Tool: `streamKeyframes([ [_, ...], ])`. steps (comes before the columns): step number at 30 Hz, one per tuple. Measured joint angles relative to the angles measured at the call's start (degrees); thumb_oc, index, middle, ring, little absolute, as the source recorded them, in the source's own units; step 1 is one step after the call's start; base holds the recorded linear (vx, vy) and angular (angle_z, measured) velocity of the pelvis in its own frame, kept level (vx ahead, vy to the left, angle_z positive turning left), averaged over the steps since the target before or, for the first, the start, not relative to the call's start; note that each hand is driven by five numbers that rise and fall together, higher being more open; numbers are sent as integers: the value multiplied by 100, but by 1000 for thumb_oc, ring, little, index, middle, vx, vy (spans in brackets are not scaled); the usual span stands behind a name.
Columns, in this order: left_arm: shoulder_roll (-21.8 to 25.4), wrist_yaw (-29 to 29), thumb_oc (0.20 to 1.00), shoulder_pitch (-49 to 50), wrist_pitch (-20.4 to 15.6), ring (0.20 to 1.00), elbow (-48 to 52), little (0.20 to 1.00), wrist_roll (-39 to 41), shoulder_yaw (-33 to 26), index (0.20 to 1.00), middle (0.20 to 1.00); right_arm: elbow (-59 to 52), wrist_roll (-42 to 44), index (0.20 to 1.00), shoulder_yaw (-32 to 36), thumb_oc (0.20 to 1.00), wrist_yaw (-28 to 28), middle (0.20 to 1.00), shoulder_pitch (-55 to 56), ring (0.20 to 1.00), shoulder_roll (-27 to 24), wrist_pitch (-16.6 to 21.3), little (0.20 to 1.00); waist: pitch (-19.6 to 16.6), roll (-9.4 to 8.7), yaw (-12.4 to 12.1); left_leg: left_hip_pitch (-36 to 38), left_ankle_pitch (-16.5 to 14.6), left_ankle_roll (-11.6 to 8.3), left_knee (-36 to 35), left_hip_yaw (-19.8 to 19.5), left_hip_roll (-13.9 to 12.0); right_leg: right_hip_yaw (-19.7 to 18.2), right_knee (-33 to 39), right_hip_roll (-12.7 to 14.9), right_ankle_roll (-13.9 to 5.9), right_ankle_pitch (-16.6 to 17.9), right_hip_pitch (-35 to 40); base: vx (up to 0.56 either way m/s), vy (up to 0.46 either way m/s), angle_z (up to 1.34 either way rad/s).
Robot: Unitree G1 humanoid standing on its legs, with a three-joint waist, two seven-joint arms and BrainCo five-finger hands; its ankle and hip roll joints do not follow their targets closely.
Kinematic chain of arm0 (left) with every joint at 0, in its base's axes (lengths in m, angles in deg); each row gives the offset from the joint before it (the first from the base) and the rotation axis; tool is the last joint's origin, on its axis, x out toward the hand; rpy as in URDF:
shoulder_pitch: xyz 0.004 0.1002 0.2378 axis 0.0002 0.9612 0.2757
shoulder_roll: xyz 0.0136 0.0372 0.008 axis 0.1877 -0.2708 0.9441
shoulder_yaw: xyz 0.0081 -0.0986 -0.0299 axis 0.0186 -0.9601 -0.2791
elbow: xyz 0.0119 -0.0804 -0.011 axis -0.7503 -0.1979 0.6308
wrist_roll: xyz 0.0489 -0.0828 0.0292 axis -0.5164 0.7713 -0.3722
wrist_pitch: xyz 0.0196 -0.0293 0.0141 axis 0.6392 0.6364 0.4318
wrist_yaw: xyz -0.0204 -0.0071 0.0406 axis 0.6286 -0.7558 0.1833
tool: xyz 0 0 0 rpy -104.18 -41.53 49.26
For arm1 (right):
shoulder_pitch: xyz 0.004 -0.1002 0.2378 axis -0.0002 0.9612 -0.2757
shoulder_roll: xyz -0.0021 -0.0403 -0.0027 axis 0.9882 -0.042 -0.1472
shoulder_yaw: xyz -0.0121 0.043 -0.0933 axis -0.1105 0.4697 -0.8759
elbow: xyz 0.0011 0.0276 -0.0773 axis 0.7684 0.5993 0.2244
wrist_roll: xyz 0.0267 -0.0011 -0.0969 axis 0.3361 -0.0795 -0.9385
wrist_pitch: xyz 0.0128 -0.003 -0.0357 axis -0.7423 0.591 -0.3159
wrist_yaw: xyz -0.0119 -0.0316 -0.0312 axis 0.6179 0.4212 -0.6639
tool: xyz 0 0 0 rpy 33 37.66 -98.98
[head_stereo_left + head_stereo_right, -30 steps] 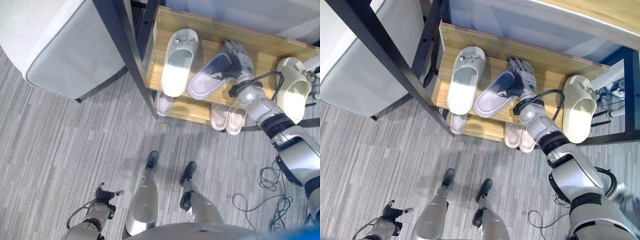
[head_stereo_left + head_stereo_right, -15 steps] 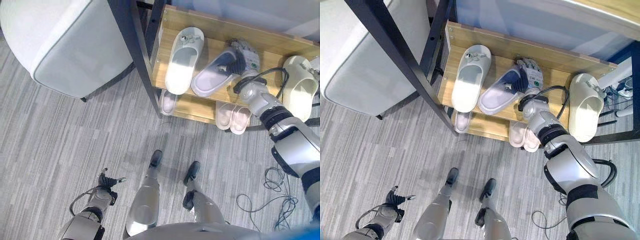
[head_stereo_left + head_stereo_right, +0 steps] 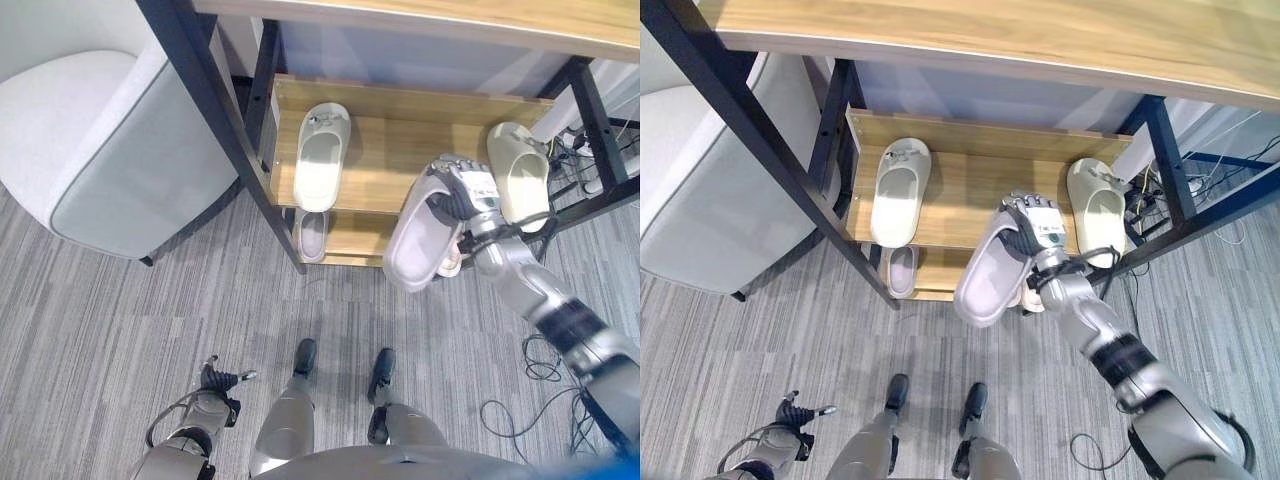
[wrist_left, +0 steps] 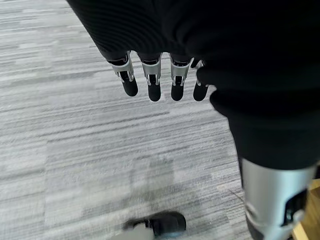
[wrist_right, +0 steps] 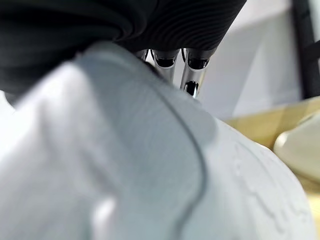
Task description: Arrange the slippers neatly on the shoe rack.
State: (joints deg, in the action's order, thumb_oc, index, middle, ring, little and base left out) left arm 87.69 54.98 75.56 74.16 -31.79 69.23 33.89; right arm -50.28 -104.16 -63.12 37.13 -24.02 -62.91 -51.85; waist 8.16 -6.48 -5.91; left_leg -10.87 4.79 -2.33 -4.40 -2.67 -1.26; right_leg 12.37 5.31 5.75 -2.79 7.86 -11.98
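Observation:
My right hand (image 3: pixel 466 194) is shut on a pale grey slipper (image 3: pixel 419 238) and holds it in the air in front of the shoe rack, heel end tilted down towards the floor. In the right wrist view the grey slipper (image 5: pixel 125 165) sits close under my fingers (image 5: pixel 169 65). A white slipper (image 3: pixel 318 156) lies at the left of the wooden shelf (image 3: pixel 395 160), and a cream slipper (image 3: pixel 521 172) at its right. My left hand (image 3: pixel 219 382) hangs open low over the floor, its fingers (image 4: pixel 152 85) straight.
On the lower shelf lies a small pale slipper (image 3: pixel 314 234), and a pink pair (image 3: pixel 451 264) peeks out behind the held slipper. A grey upholstered seat (image 3: pixel 100 160) stands left of the rack's black post (image 3: pixel 215 130). A wooden top (image 3: pixel 420 15) overhangs the rack.
My right hand has lifted the grey slipper off the shelf and drawn it out in front of the rack. The camera has shifted, so the whole rack sits differently in view.

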Motion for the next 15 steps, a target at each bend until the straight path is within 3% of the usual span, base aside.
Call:
streamKeyframes([
  [2,-118,84,1000,593,157,1000,-297,1000,-105,80,1000,1000,-62,17,200,123,200,-144,200,520,200,-102,251,200,-348,6,347,570,-223,29,-98,233,15,-163,3,17,-48,-137,410,116,165,-59],
  [4,-120,93,1000,732,170,1000,-284,1000,-235,51,1000,1000,-264,88,200,375,200,-353,200,1306,200,70,335,200,-606,24,366,773,-277,111,-94,349,40,-262,1,43,-101,-198,568,58,237,-22],
  [6,-204,122,1000,845,184,1000,-285,1000,-272,98,1000,1000,-534,283,200,440,200,-601,200,2202,200,332,553,200,-787,169,416,1108,-409,218,-99,480,123,-402,0,113,-152,-225,826,-10,255,-33],
  [8,-298,126,1000,877,178,1000,-274,1000,-319,75,1000,1000,-534,352,200,414,200,-825,200,2666,200,352,659,200,-918,349,643,1257,-465,339,-99,531,283,-472,-63,262,-270,-229,916,-89,215,-22],
  [11,-242,127,1000,593,166,1000,-234,1000,-436,48,1000,1000,-479,349,200,350,200,-931,200,2602,200,227,687,200,-786,568,741,1369,-437,558,-97,856,415,-517,-722,426,-380,-182,570,-71,103,-44],
  [12,-102,112,1000,463,154,1000,-231,1000,-438,46,1000,1000,-473,341,200,224,200,-953,200,2535,200,169,702,200,-618,601,737,1466,-474,669,-120,927,415,-334,-1019,487,-459,-202,511,-92,25,-46],
  [13,72,101,1000,508,153,1000,-224,1000,-439,31,1000,1000,-457,259,200,117,200,-1003,200,2537,200,159,819,200,-569,538,699,1490,-450,740,-121,1008,400,127,-1696,594,-415,-486,320,-125,25,-45],
  [15,87,85,1000,787,172,1000,-267,1000,-431,-151,1000,1000,-438,178,200,3,200,-1006,200,2414,200,102,960,200,-461,342,642,1379,-319,726,-90,1071,260,253,-2203,56,-362,-1212,232,-74,-38,-33],
])
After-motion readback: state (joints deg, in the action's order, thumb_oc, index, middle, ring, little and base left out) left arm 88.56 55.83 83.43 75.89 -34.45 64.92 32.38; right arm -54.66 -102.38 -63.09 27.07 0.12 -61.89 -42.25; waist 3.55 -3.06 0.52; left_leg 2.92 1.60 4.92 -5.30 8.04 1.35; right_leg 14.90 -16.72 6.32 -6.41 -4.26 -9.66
